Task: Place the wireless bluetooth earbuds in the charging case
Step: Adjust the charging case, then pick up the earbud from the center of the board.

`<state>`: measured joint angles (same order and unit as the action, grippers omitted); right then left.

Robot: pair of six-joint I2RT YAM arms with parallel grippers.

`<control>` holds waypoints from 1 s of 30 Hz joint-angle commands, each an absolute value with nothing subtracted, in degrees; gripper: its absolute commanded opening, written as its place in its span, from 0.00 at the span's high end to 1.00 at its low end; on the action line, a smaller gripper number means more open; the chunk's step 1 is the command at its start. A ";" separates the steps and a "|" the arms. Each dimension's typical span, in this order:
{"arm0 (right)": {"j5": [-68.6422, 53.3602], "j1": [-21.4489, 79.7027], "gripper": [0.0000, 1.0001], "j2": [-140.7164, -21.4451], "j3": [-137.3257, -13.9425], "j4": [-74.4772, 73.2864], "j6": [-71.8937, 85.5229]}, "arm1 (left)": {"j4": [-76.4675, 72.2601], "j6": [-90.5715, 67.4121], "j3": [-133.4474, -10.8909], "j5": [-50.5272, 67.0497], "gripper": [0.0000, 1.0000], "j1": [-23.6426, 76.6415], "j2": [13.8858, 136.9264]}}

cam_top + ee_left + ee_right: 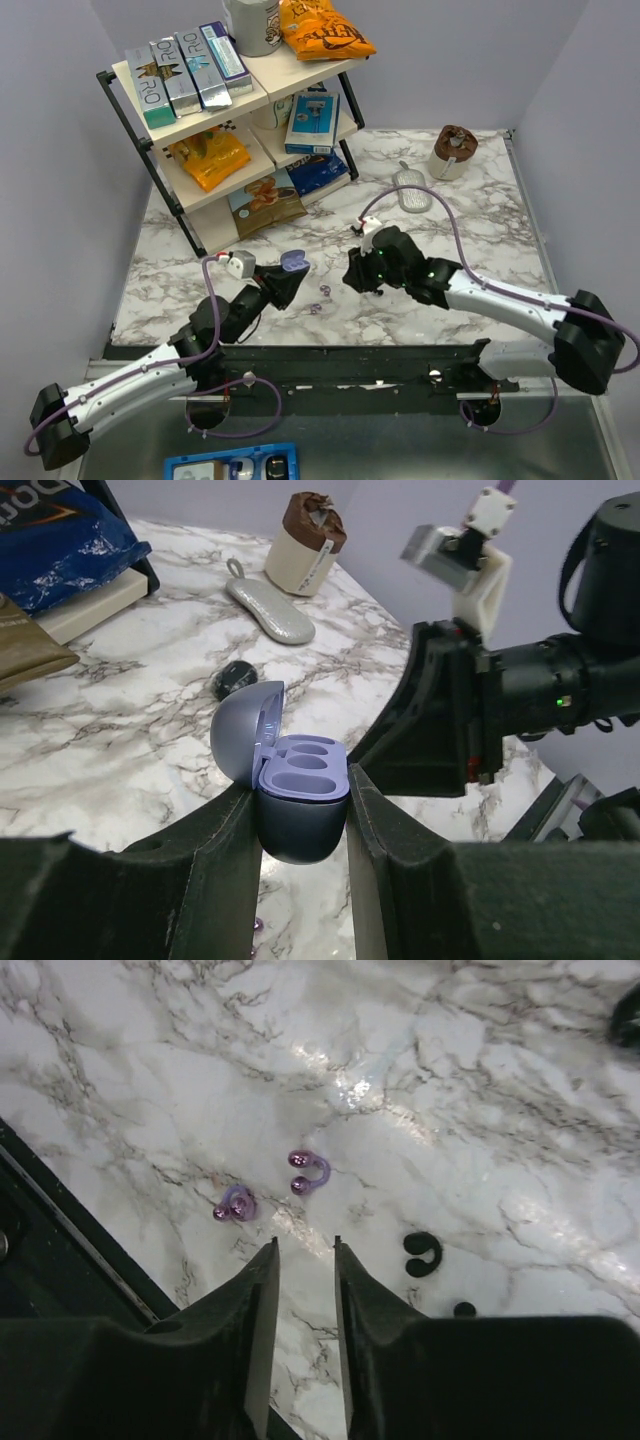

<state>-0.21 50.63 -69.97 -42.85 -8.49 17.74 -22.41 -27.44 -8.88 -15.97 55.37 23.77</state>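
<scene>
The purple charging case [298, 815] hangs above the table with its lid [243, 732] swung open and both wells empty. My left gripper [300, 785] is shut on the case body; from above the case [293, 263] shows at the fingertips. Two purple earbuds [310, 1170] [235, 1205] lie loose on the marble, also seen from above [323, 292] [316, 309], just right of and below the case. My right gripper [305, 1244] hovers over the table a little short of the earbuds, open, with only bare marble between its fingers. In the top view the right gripper [352, 272] faces the case.
A black C-shaped earbud [422, 1253] and a small black piece [463, 1309] lie right of my right fingers. A shelf rack [150, 140] with boxes and snack bags stands at the back left. A grey oblong pouch [410, 190] and a brown-topped cup [452, 152] sit at the back right.
</scene>
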 commanded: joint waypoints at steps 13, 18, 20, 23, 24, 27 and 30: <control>-9.49 49.31 0.59 -85.95 -43.51 6.32 14.94 | -4.33 -22.59 -18.45 -7.66 1.00 60.29 21.97; -8.70 48.34 0.59 -89.73 -44.91 7.47 13.71 | 1.30 -22.58 -22.32 -6.93 1.00 60.29 22.59; -9.05 47.64 0.59 -91.49 -45.26 7.82 13.71 | 1.93 -23.03 -22.24 -8.61 1.00 60.29 21.45; -9.58 47.55 0.59 -92.98 -45.79 7.82 13.71 | 2.20 -23.47 -21.36 -10.98 1.00 60.21 19.87; -9.67 47.55 0.59 -93.16 -45.88 7.82 13.71 | 2.28 -23.47 -20.92 -11.68 1.00 60.29 19.52; -9.58 47.55 0.59 -94.13 -46.40 7.82 13.97 | 2.81 -24.08 -20.22 -12.48 1.00 60.21 18.98; -10.28 47.55 0.57 -95.27 -47.37 7.47 14.15 | 2.90 -24.87 -20.13 -12.74 1.00 60.29 18.98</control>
